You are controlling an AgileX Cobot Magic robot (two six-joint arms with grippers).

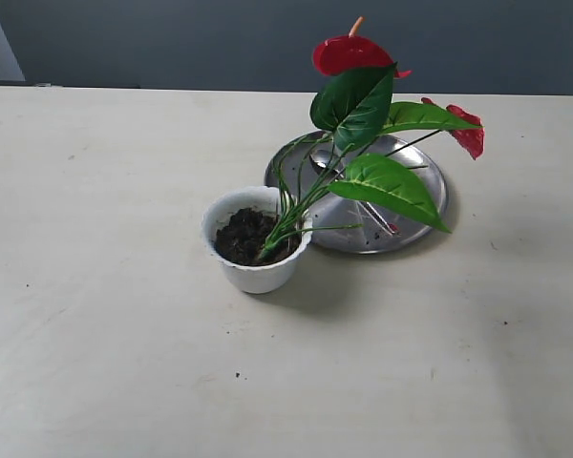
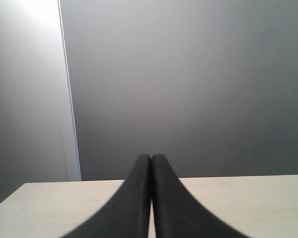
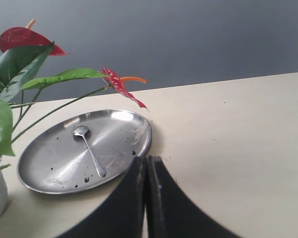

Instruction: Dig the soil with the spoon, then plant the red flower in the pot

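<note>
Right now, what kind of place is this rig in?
Probably a lab or test bench, not a garden: a bare pale table against a plain grey wall, with only staged props, a white pot holding the red flower, beside a steel plate with a spoon.

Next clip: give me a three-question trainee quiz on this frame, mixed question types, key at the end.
1. True or false: the red flower stands with its stems in the soil of the pot.
2. Where does the spoon lie? A) in the pot B) on the steel plate C) on the bare table
3. Fill in: the left gripper and the right gripper are both ____.

Key: 1 true; 2 B; 3 shut
</note>
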